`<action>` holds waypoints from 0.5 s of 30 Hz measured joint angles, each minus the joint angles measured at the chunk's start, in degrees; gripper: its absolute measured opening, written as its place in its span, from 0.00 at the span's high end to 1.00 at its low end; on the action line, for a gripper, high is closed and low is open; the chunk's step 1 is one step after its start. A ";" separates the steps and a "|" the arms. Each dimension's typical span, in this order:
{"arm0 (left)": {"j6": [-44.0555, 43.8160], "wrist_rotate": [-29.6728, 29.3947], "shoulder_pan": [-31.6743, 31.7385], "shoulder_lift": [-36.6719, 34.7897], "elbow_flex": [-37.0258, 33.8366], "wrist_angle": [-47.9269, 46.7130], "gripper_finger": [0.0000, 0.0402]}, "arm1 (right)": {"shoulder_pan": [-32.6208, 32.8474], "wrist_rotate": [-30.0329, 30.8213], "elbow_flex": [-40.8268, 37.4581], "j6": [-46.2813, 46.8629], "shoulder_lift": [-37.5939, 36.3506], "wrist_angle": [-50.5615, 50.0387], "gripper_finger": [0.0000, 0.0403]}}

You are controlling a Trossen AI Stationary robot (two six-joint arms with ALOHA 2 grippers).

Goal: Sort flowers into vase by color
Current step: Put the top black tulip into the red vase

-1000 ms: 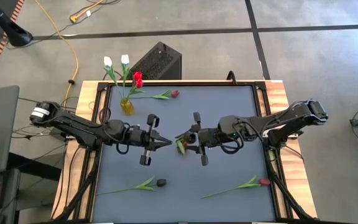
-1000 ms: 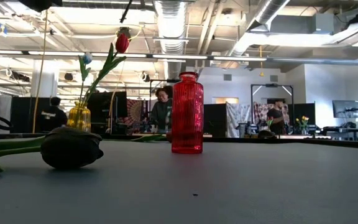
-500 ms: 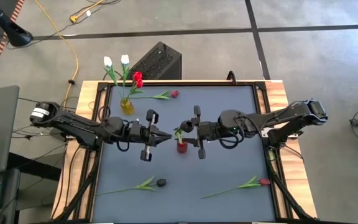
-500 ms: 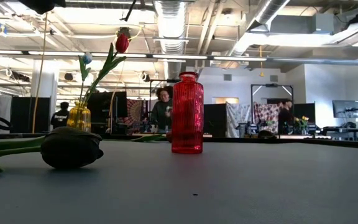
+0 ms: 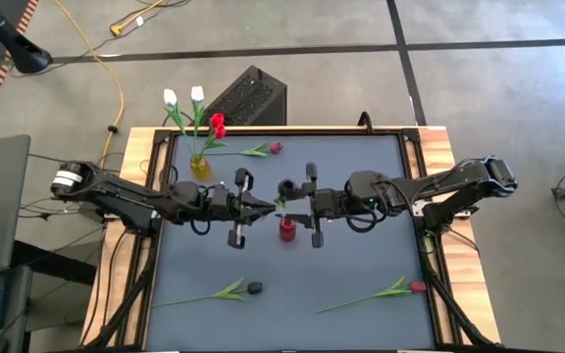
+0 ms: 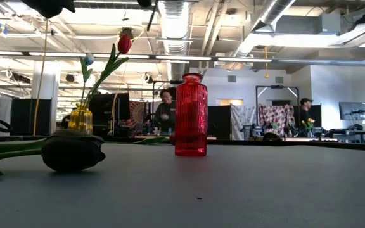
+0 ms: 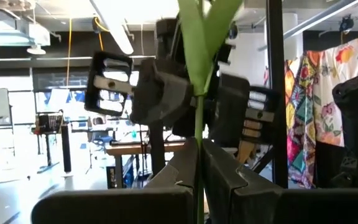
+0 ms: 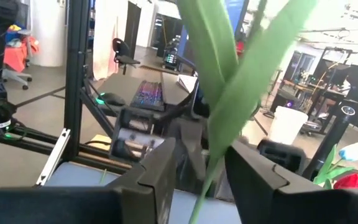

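At the middle of the high view, the left pincer [image 5: 260, 206] is clamped shut on the green stem [image 7: 198, 155] of a dark tulip [image 5: 285, 186], held above the red vase [image 5: 287, 230]. The right pincer [image 5: 297, 204] faces it with fingers apart around the same stem. On the worktop [image 5: 361, 176], the yellow vase [image 5: 200, 168] stands at upper left.

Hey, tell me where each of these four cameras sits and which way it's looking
High view: overhead, straight down on the table; both arms show, left gripper and right gripper meeting over the red vase.
Low view: table height, level across to the room; no gripper, but the red vase, the yellow vase and a dark tulip.
Left wrist view: between its shut jaws, facing the right gripper.
Right wrist view: past its jaws, facing the left arm.
Both wrist views share one green stem.
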 joint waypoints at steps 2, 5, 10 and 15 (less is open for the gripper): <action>0.02 -0.02 -0.02 1.30 0.50 0.30 1.00 | -0.30 -0.02 0.00 0.12 0.00 -0.08 0.65; 0.02 0.19 0.00 2.34 1.02 1.75 1.00 | -0.30 0.00 0.00 0.12 0.00 -0.52 0.72; 0.57 0.40 0.00 2.35 1.08 2.13 1.00 | -0.28 0.11 0.00 0.10 0.00 -1.10 0.83; 0.60 0.34 0.00 2.24 1.08 2.11 1.00 | -0.28 0.11 0.00 0.11 -0.02 -1.17 0.89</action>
